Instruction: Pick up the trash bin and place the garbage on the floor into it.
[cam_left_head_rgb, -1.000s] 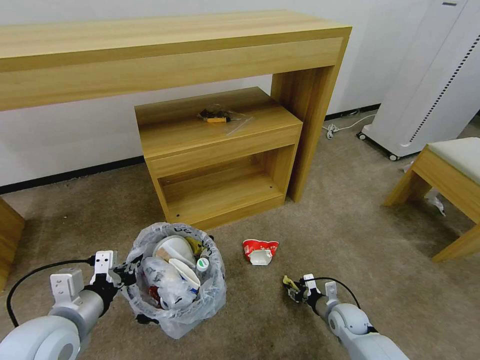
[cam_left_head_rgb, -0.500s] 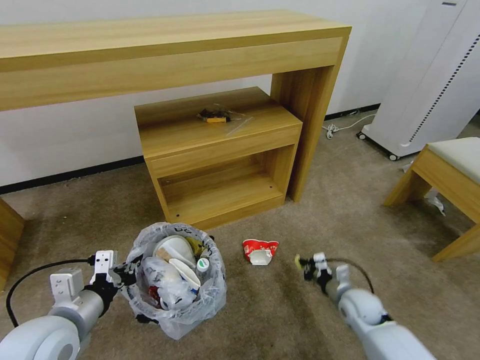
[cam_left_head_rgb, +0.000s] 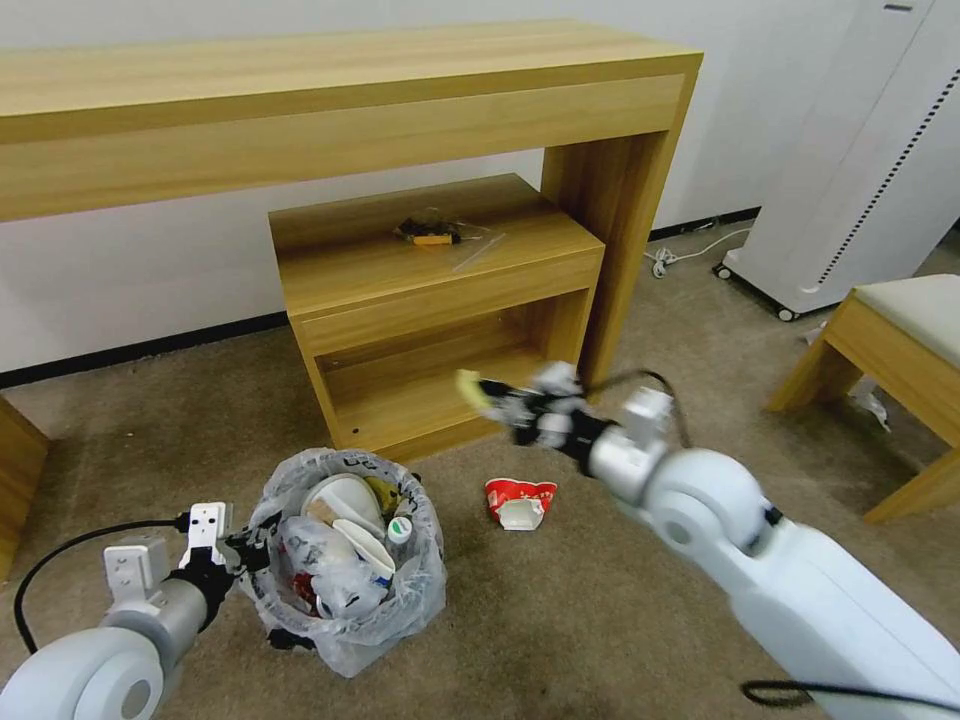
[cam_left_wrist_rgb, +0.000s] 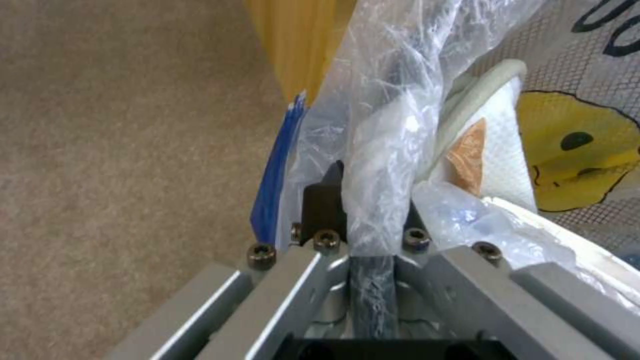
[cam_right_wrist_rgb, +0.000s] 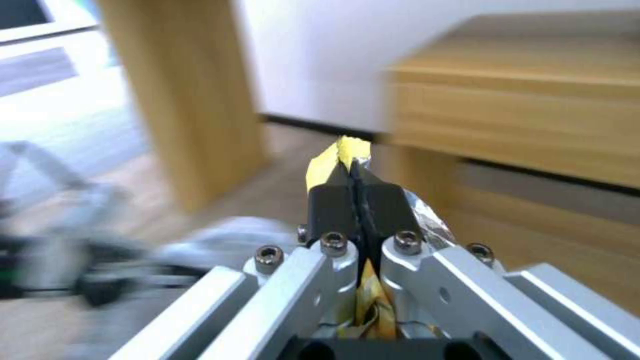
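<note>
Head view: the trash bin (cam_left_head_rgb: 345, 560), stuffed with slippers, cups and a bottle, stands on the floor (cam_left_head_rgb: 620, 620) at near left, its bagged rim pinched by the left gripper (cam_left_head_rgb: 243, 553), whose closed fingers (cam_left_wrist_rgb: 323, 207) clamp blue wall and plastic together. The right gripper (cam_left_head_rgb: 497, 398), raised at centre, lies right of and beyond the bin; its fingers (cam_right_wrist_rgb: 333, 202) are pressed shut on the yellow wrapper (cam_left_head_rgb: 470, 386), a strip protruding past the tips toward the bin's side. The bin mouth thus lies left, nearer and lower. One red paper cup (cam_left_head_rgb: 520, 501) remains on the carpet right of the bin.
</note>
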